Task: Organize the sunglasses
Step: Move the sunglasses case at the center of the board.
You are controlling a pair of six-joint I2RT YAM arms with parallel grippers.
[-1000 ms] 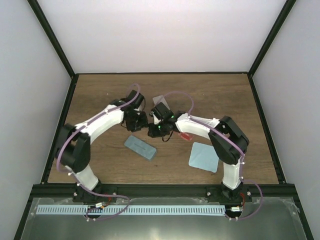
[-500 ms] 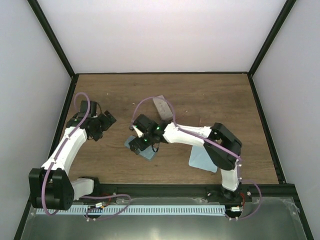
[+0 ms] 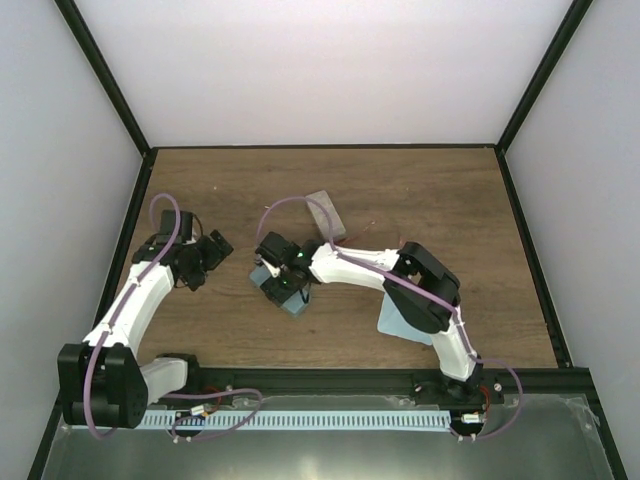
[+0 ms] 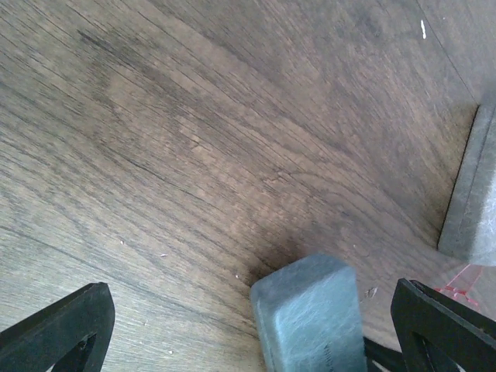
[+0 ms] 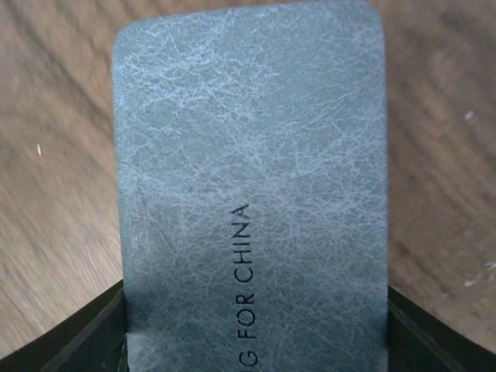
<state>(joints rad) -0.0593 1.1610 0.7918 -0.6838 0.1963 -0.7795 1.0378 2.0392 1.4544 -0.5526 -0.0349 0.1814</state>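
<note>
Only a thin red piece of the sunglasses (image 4: 465, 277) shows, at the right edge of the left wrist view; from above the right arm hides them. A blue oblong case (image 3: 292, 298) lies flat on the table left of centre. My right gripper (image 3: 280, 285) is down over its middle. In the right wrist view the case (image 5: 248, 155) fills the gap, and both black fingers (image 5: 93, 333) press its long sides. My left gripper (image 3: 208, 252) hangs open over bare wood to the left, holding nothing. In its own view the near end of the blue case (image 4: 310, 310) lies beyond the wide-open left gripper (image 4: 248, 341).
A grey oblong case (image 3: 325, 212) lies behind the right arm, and its edge (image 4: 473, 194) shows in the left wrist view. A light-blue cloth (image 3: 392, 322) lies front right, partly under the right arm. Black frame posts and white walls bound the wooden table (image 3: 440, 190).
The left arm pulled back from the centre to the left side and opened. The right arm swung left from the centre onto the blue case, opened wide, then closed on its sides.
</note>
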